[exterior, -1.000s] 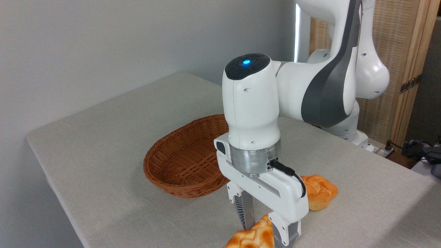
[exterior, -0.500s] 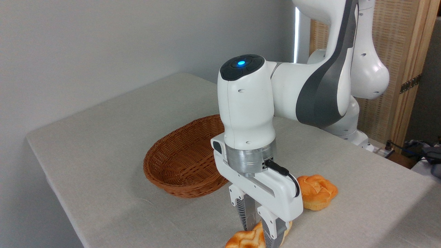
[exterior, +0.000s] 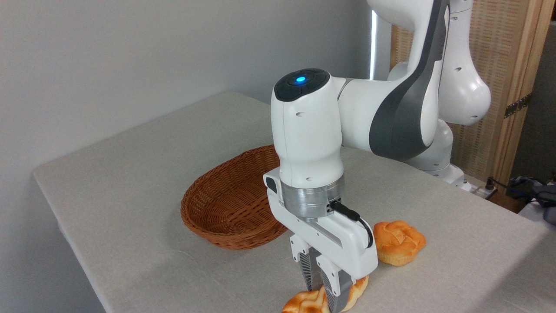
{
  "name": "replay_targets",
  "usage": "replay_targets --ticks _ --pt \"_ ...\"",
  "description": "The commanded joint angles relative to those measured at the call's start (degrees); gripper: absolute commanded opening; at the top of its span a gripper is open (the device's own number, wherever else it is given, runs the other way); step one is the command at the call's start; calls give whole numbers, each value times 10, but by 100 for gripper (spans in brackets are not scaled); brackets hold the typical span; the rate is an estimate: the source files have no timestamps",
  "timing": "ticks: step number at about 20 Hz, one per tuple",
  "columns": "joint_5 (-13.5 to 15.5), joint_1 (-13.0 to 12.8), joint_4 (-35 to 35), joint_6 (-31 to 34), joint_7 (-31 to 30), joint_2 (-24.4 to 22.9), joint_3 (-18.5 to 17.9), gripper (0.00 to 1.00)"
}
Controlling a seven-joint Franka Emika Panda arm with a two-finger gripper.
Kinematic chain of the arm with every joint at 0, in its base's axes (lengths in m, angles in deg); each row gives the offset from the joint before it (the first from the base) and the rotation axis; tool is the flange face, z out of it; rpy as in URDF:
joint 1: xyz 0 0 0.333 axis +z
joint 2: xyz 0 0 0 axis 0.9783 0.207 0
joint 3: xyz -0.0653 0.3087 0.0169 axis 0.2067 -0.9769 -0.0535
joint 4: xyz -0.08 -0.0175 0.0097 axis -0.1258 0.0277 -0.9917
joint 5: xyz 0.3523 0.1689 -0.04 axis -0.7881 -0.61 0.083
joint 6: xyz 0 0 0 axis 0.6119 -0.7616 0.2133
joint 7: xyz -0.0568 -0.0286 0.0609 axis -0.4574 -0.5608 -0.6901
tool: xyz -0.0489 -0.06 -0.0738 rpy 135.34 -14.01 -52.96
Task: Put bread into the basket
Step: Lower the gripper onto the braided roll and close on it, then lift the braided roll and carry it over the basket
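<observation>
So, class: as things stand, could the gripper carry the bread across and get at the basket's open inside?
Probably yes. The gripper is pinched on the bread at the table's front edge, the basket sits just behind with its visible part holding nothing, and the round bun lies off to the right.

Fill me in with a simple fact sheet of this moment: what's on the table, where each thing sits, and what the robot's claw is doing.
table: cloth-covered
basket: woven, oval, left of the arm, nothing visible inside
bread: braided loaf, on the table at the bottom edge, partly cut off
bun: round, knotted, on the table right of the gripper
gripper: pointing down, fingers closed on the bread
task state: bread not yet in the basket
</observation>
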Motion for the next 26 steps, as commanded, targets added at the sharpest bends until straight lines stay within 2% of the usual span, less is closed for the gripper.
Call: replay_targets --ticks 1,3,5,8,12,14,16,19,21,26 --pt "15 8 9 -8 7 26 -4 27" --pt "24 8 19 -2 6 22 -4 27" --pt "40 8 46 30 6 17 -5 27" --pt "77 8 102 104 6 7 -5 27" --pt "128 4 120 161 4 -39 5 27" --pt "151 3 121 191 -4 -50 29 27" --pt "155 3 121 217 -35 -56 52 27" --pt "156 -4 120 233 -110 -60 98 28" --pt "172 -6 120 233 -174 -60 137 28" --pt "171 -12 100 235 -180 -55 183 33"
